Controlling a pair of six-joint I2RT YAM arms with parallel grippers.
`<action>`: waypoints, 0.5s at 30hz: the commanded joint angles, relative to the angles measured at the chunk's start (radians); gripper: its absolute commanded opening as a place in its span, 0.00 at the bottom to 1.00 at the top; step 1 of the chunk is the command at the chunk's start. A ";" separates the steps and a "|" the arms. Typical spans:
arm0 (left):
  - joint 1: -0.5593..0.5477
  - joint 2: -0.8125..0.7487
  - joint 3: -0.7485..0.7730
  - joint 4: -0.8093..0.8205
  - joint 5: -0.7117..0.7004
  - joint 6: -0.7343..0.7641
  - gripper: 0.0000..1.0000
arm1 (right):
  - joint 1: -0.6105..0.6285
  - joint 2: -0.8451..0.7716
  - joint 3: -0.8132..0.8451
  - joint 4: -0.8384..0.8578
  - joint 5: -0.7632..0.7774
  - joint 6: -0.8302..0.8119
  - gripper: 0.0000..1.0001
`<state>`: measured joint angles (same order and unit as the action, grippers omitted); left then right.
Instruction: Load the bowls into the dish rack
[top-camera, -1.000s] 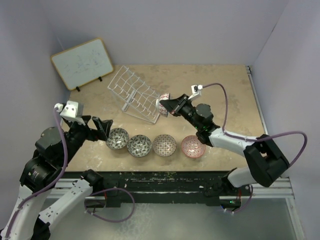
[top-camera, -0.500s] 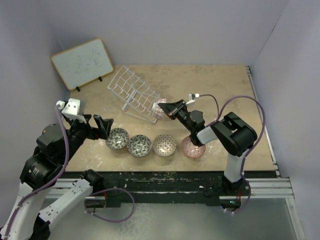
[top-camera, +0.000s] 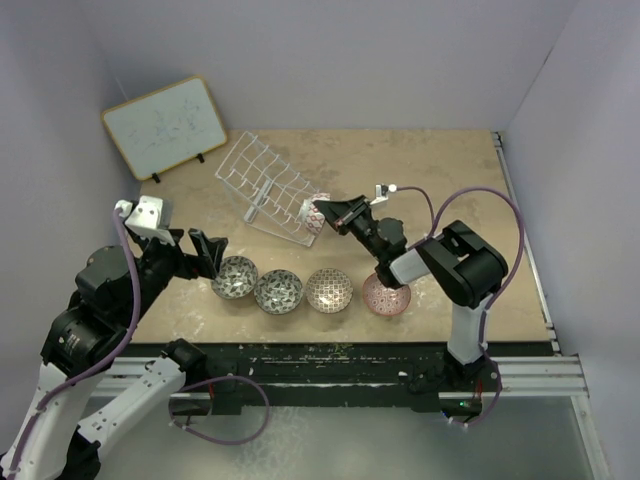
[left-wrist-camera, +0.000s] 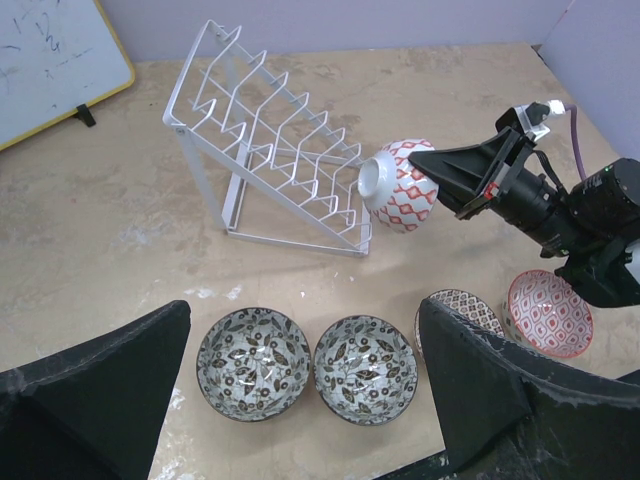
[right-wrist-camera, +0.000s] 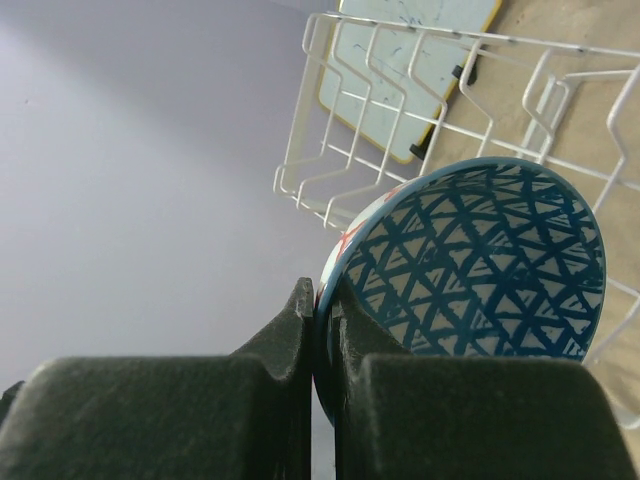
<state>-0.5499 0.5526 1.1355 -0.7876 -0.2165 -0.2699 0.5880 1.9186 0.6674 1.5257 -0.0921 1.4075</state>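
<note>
My right gripper (top-camera: 327, 214) is shut on the rim of a bowl (top-camera: 312, 214) that is blue inside (right-wrist-camera: 480, 260) and red-and-white outside (left-wrist-camera: 400, 185). It holds the bowl on its side in the air, at the low right end of the white wire dish rack (top-camera: 268, 190). Two grey-black bowls (top-camera: 236, 277) (top-camera: 279, 291), a beige-brown bowl (top-camera: 328, 289) and a pink-red bowl (top-camera: 386, 294) sit in a row on the table. My left gripper (left-wrist-camera: 305, 320) is open, hovering above the two grey-black bowls (left-wrist-camera: 255, 362) (left-wrist-camera: 366, 355), with nothing between its fingers.
A wood-framed whiteboard (top-camera: 165, 125) leans at the back left, behind the rack. Purple walls close in the table on the left, back and right. The right arm's forearm passes over the pink-red bowl.
The right arm has folded in from the right, and its bowl has shifted left and slightly down, closer to the rack's end. The left arm has barely moved.
</note>
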 joint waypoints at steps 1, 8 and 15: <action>0.004 0.007 0.026 0.021 -0.003 -0.006 0.99 | -0.004 0.001 0.082 0.415 0.010 0.038 0.00; 0.004 0.010 0.026 0.019 -0.004 -0.007 0.99 | -0.005 0.053 0.152 0.415 0.014 0.078 0.00; 0.004 0.008 0.017 0.016 -0.010 -0.007 0.99 | -0.005 0.068 0.142 0.415 0.022 0.093 0.00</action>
<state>-0.5499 0.5526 1.1355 -0.7914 -0.2173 -0.2699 0.5877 2.0136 0.7818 1.5364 -0.0891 1.4750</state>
